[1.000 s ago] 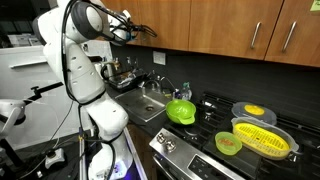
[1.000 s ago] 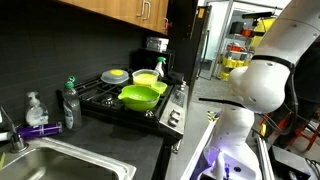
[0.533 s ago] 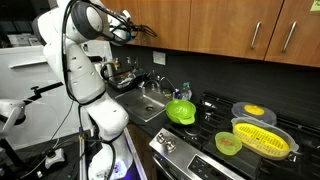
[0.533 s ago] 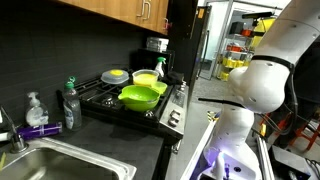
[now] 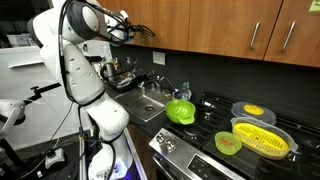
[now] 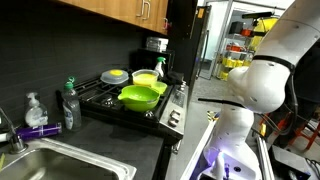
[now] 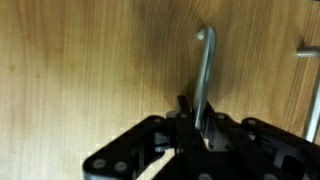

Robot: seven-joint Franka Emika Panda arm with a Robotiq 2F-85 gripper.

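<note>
In the wrist view my gripper [image 7: 198, 125] is shut on a slim metal cabinet handle [image 7: 204, 70] that runs up the wooden cabinet door [image 7: 90, 70]. The handle's lower part is hidden between the black fingers. In an exterior view the white arm reaches up to the upper wooden cabinets, with the gripper [image 5: 143, 29] at the cabinet front [image 5: 180, 25]. The arm's white body [image 6: 270, 70] fills the right side of an exterior view; the gripper itself is out of that picture.
A second handle [image 7: 312, 90] shows at the wrist view's right edge. On the counter below are a sink [image 5: 150, 103], a green bowl [image 5: 181, 111] on the stove, a yellow colander [image 5: 262, 138], a small green bowl [image 5: 229, 143] and soap bottles [image 6: 68, 103].
</note>
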